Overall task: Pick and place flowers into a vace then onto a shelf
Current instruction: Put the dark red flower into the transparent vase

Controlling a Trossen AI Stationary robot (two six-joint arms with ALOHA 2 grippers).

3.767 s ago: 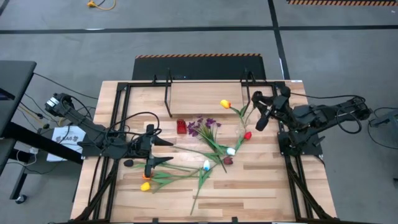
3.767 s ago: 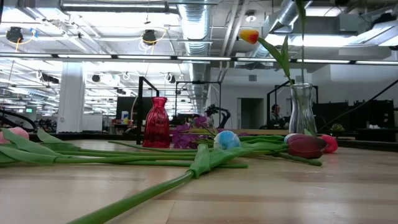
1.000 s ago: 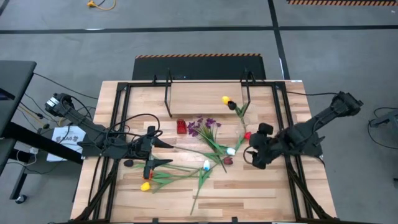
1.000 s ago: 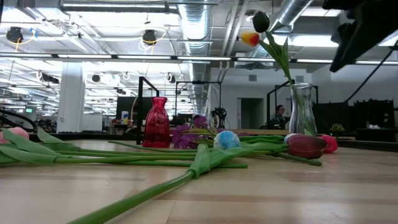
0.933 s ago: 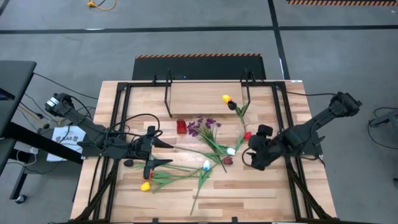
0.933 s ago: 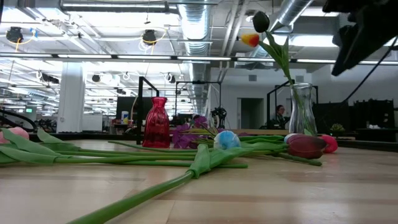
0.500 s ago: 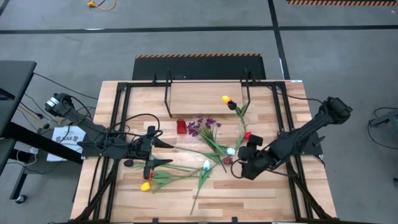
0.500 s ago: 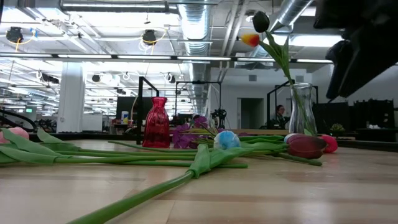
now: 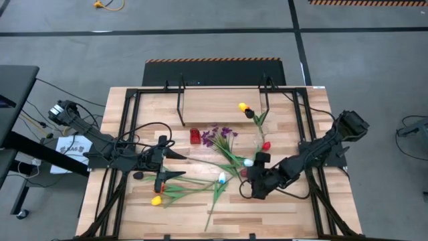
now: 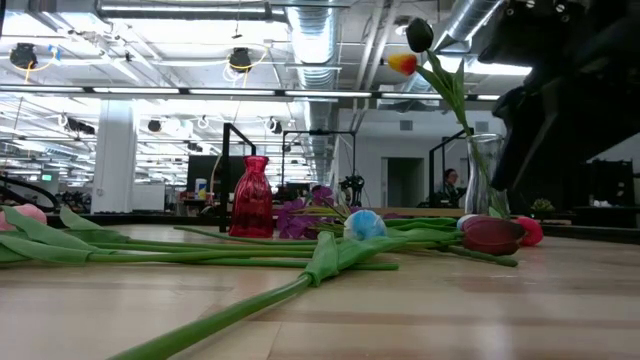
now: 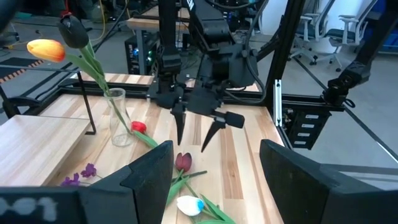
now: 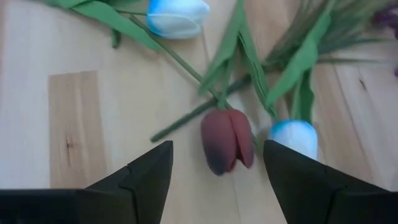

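Note:
Several flowers lie loose on the table: a maroon tulip [image 12: 227, 148], white tulips [image 12: 177, 15], a red tulip [image 9: 266, 145], a purple sprig [image 9: 217, 136] and a yellow tulip [image 9: 156, 199]. A clear vase [image 9: 259, 126] stands by the shelf [image 9: 221, 106] with a yellow-orange tulip [image 10: 400, 61] and a dark one [image 10: 419, 35] in it. My right gripper [image 11: 193, 144] is open, pointing down just above the maroon tulip [image 11: 183, 162] and touching nothing. My left gripper [image 9: 182, 163] waits open over the table's left half.
A small red vase [image 9: 194, 136] stands in front of the shelf's left end. Green stems and leaves [image 9: 221, 191] cross the middle of the table. The black frame rails [image 9: 120, 134] run along both sides. Bare wood [image 9: 281, 214] lies at the near right.
My right gripper has come down and moved toward the table's near left, from beside the red tulip to over the maroon tulip, and has opened. The dark tulip has gone into the clear vase; the other flowers have not moved.

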